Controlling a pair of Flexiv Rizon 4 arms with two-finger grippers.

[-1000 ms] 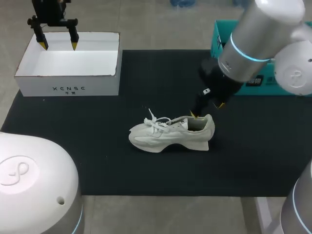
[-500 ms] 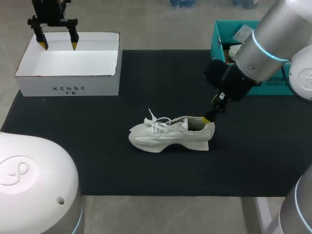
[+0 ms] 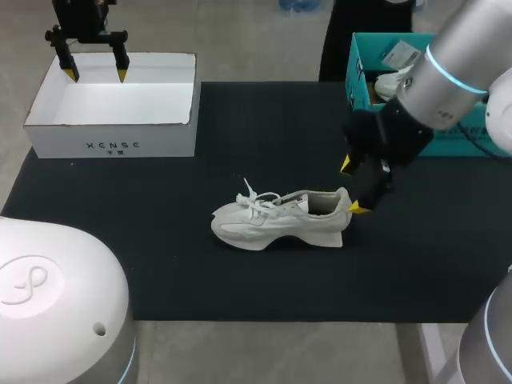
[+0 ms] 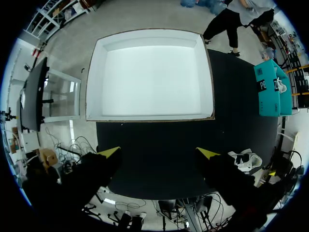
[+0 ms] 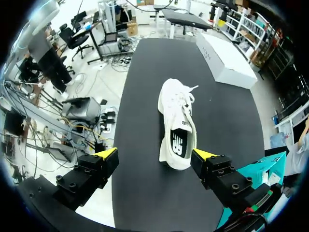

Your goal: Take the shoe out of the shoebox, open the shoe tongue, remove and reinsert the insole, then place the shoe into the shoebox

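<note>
- Two boxes stand at the black mat's (image 3: 160, 264) far corners: a white shoebox (image 3: 112, 120) on the left and a teal box (image 3: 364, 76) on the right, which holds a second shoe (image 3: 394, 82).
- One white shoe (image 3: 280, 218) sits upright near the mat's middle, toe toward the left edge, with nothing over it.
- The right gripper (image 3: 353, 187) hangs at the shoe's heel, fingers apart and holding nothing.
- The left gripper (image 3: 96, 74) hovers over the white shoebox's near edge, fingers apart and holding nothing.
- A second ago the right gripper's tips were just as far apart at the shoe's collar. They have since swung round, staying apart.
- The shoe and the left arm have not moved.
</note>
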